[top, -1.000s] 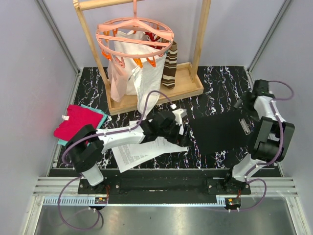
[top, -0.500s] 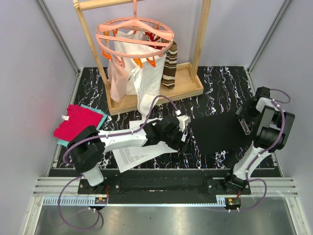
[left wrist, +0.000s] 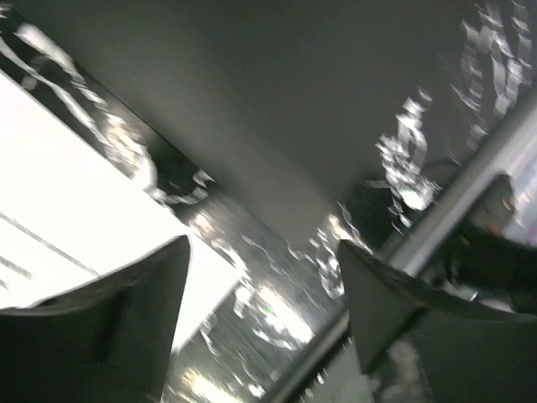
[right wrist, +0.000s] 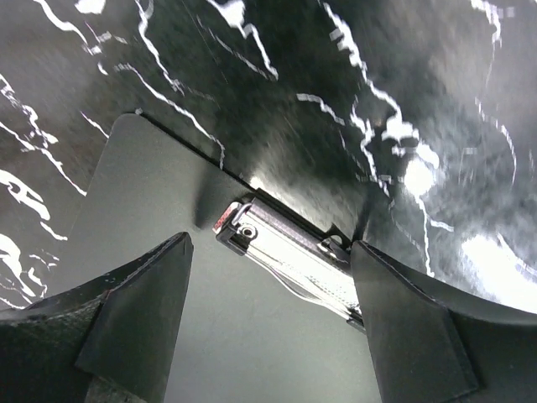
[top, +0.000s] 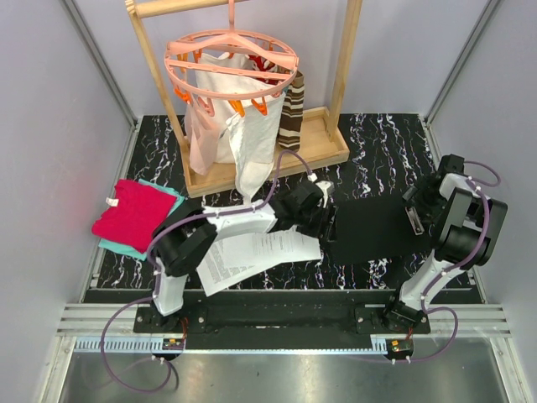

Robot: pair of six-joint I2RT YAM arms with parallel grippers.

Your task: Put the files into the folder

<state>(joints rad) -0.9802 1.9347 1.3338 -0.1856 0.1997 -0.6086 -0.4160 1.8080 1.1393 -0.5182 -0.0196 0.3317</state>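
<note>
On the black marbled table, in front of the wooden rack, the job looks barely begun to me: nothing is inside anything yet. The folder lies flat at centre right, showing only plain matte black from above, and I see no cover lifted or mouth held apart for paper to slide in. The files lie as a loose white fan at centre left, outside the folder. Their right-hand corner reaches just beside the folder's left edge, and I cannot tell whether it touches or overlaps. My left claw hovers low over that meeting place, its jaws apart with bare table showing between them. The white sheet runs under one finger, and the blurred wrist view does not show me pinching any paper. My right claw is at the folder's far right edge with its jaws spread wide and holding nothing, straddling the small metal clip fixed there. By my reckoning everything is left to do: open the folder, gather the sheets, and feed them in squarely.
</note>
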